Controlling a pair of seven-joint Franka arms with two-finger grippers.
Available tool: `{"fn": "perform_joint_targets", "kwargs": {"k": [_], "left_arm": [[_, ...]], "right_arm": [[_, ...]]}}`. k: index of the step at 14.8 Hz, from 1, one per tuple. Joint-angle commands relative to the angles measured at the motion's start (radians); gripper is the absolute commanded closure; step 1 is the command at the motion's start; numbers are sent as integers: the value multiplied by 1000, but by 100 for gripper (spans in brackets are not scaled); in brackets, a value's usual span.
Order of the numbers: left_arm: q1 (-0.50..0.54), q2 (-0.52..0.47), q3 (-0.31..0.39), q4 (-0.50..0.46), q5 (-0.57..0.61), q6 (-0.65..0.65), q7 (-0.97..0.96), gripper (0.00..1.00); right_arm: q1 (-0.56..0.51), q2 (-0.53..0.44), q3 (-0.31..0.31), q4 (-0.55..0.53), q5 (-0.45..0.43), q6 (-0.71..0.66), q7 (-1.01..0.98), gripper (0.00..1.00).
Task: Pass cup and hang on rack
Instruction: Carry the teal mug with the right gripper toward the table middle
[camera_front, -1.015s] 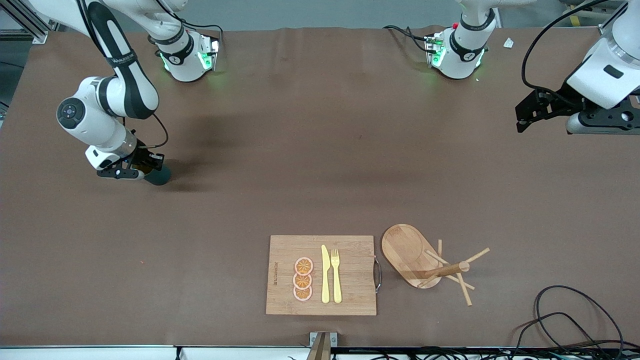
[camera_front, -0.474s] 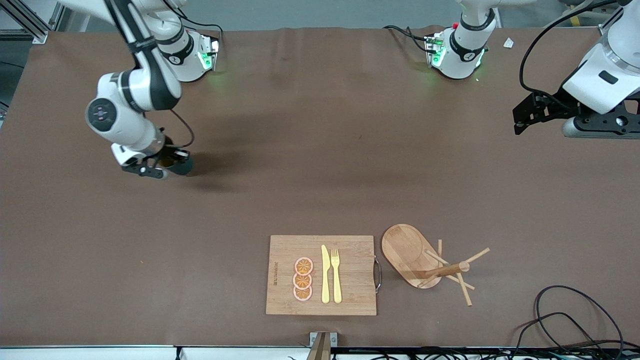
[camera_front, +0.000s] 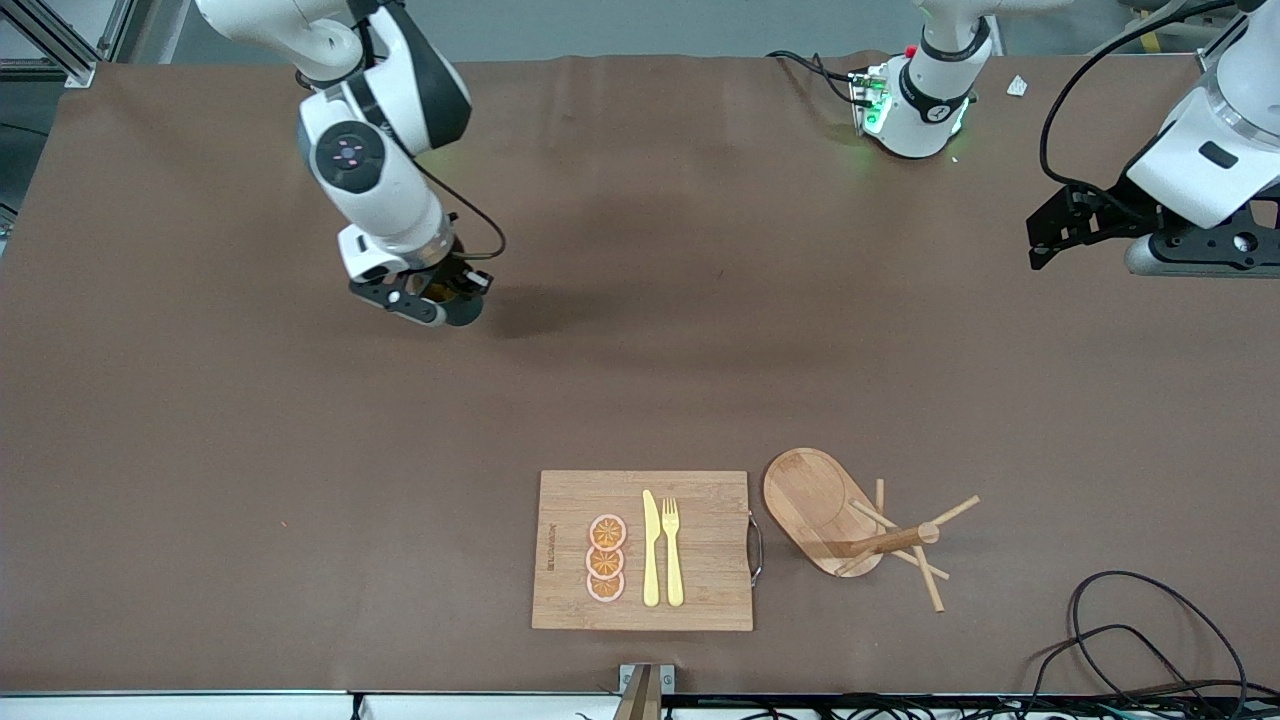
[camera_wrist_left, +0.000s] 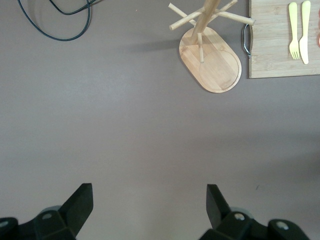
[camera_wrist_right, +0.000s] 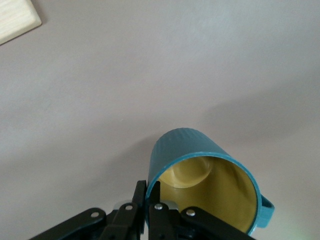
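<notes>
since the earlier frames the right arm has swung from the table's edge at its own end toward the middle, carrying the cup (camera_front: 462, 306) with it; the left arm has barely shifted. the right gripper (camera_front: 432, 298) now hangs over bare brown table, clenched on the cup's rim, one finger (camera_wrist_right: 138, 202) outside the wall and one inside. the cup is a ribbed teal cylinder, glossy, with a yellowish-tan inside and a small handle showing at the side away from the fingers. the left gripper (camera_front: 1046, 228) waits over the left arm's end of the table, its black jaws spread wide with nothing between them. the rack (camera_front: 830, 520) stands near the front camera: a flat oval base of pale wood, a round post, thin dowel pegs sticking out at angles. just beside it, toward the right arm's end, lies a rectangular wooden board (camera_front: 560, 500) with a metal handle, bearing a yellow knife (camera_front: 651, 550), a yellow fork (camera_front: 672, 552) and three orange slices (camera_front: 606, 558). a black cable (camera_front: 1150, 630) coils near the table's corner.
</notes>
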Motion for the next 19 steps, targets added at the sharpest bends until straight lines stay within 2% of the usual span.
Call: {"fn": "perform_joint_targets", "kwargs": {"k": [1,3,8,11,15,19], "left_arm": [[3,-1,-4,12,3,-5,16,0],[-2,-1,-4,12,3,-5,8,0],[-5,1,-4,12,5,-3,-4,0],[-13,3,-5,12,3,-2,-10,0],[-13,3,-11,12,1,1,-12,0],[-8,10,-10,14,15,2,3,0]], "right_arm": [[118,125,-11,90,5,36,219,100],[190,198,-11,144,16,71,369,100],[290,382,-11,330,25,70,615,100],[353,488,-11,500,25,65,704,100],[430,567,-13,630,19,62,763,100],[464,599,-14,680,-7,19,760,100]]}}
